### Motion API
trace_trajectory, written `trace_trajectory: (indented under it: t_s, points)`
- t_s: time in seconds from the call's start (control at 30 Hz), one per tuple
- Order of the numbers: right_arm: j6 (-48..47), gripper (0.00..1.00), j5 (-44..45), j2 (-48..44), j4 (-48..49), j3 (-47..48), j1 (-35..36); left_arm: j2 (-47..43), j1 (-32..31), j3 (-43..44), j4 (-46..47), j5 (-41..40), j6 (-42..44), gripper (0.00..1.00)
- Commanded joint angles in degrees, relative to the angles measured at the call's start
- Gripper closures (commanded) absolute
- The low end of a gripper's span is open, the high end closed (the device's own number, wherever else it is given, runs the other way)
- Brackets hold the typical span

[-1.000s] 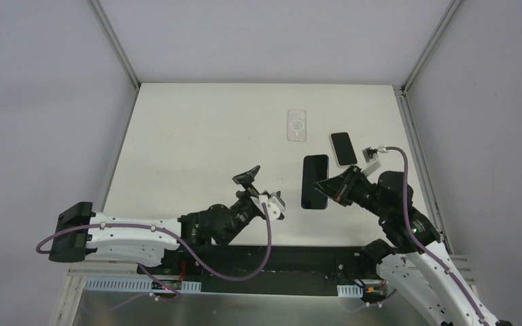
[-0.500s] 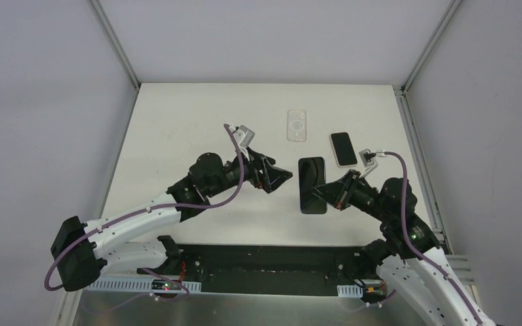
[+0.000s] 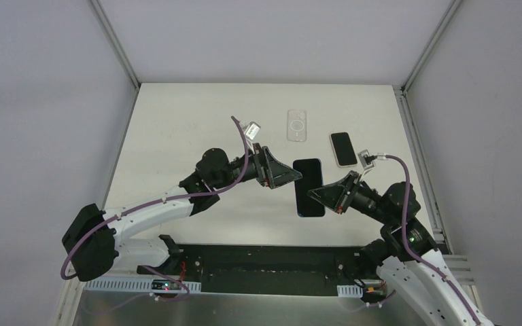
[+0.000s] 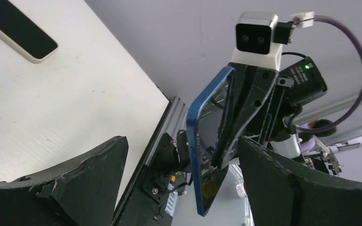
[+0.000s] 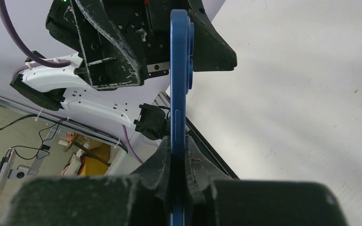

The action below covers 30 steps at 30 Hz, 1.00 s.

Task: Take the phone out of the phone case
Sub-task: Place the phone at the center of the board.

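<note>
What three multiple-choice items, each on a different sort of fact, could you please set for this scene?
1. Where is the clear plastic phone case? A. flat on the white table; B. in the air; C. against the wall.
2. How many phones show from above? A. one; B. two; C. four.
3. The left pincer is: A. wide open; B. shut empty; C. shut on the case.
1 A, it lies alone, far side; 2 B, a blue-rimmed dark phone in the shut right pincer, a white-rimmed black phone lying flat; 3 A, its fingers stand far apart.
</note>
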Motion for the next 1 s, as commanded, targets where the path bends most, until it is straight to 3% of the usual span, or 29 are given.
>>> trace_trajectory:
  t_s: [0.0,0.33,0.8,0.97]
  points:
    - [0.8,1.0,-1.0,-0.5,8.0,0.0,0.5,0.0,0.3,1.2,7.9,3.7,-3.3,0.15]
    - [6.0,1.0,-2.1,1.1,19.2,-5.2,1.2,3.6,0.3,1.1,15.7,6.8,-6.8,0.4]
    - [7.4,1.0,-1.2,2.3,23.9,-7.1,2.2,6.8,0.3,1.0,22.1,8.4,-10.6,0.57]
    - [8.5,1.0,-1.3,2.4,27.1,-8.3,2.3,7.7,0.3,1.1,23.7,8.8,-11.8,0.59]
